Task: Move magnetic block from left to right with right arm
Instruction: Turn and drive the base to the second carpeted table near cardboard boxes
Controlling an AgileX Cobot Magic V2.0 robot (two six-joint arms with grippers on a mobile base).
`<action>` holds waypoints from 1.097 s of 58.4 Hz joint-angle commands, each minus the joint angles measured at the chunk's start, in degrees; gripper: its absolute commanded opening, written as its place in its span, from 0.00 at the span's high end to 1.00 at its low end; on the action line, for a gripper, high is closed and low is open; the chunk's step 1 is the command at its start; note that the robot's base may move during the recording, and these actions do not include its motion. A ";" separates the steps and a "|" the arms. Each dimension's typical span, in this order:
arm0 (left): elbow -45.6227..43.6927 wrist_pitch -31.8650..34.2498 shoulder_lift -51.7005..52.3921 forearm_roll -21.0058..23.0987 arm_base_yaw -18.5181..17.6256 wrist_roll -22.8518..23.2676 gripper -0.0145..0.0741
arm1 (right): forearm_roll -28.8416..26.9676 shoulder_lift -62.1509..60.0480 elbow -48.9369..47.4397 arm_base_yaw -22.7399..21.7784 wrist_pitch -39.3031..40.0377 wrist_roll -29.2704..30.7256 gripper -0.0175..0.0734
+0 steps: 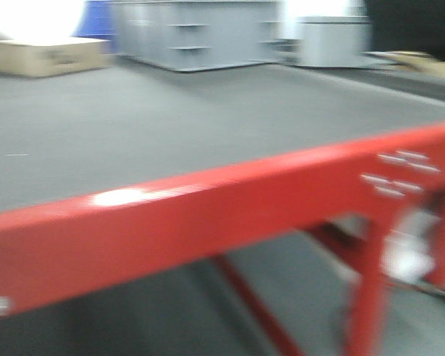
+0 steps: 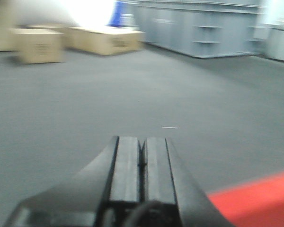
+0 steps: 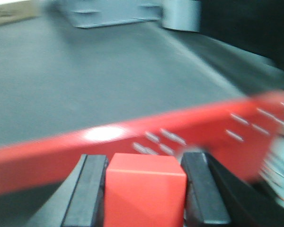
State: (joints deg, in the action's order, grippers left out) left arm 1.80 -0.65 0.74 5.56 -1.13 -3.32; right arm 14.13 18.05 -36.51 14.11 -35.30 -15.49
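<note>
Magnetic block, a small plain red cube, seen from the right wrist view: it sits between the two dark fingers of the right pincer, which is clenched on its opposite side faces and holds it off any surface. Its edges are sharp and its faces smooth and matte, so it is probably rigid, light and unlikely to deform. The flat parallel sides are the natural place to take hold, though smooth faces could slip under a loose grasp. Just beyond the block runs a red metal frame with small pale fittings; a dark grey worktop shows right behind it. The left pincer is clenched on nothing, its pads pressed together. Farther off lie a cardboard box and grey cabinets. All views are blurred.
</note>
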 commanded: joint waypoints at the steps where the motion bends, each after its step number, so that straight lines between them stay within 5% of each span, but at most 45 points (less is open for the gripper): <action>1: 0.62 5.18 0.56 0.27 -0.34 0.34 0.98 | 0.79 0.68 -1.53 -0.16 4.80 0.43 0.66; 64: 0.62 5.18 0.56 0.27 -0.34 0.34 0.98 | 0.79 0.68 -1.53 -0.16 4.80 0.43 0.66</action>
State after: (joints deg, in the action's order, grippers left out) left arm 1.80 -0.65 0.74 5.56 -1.13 -3.32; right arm 14.13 18.05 -36.51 14.11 -35.30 -15.49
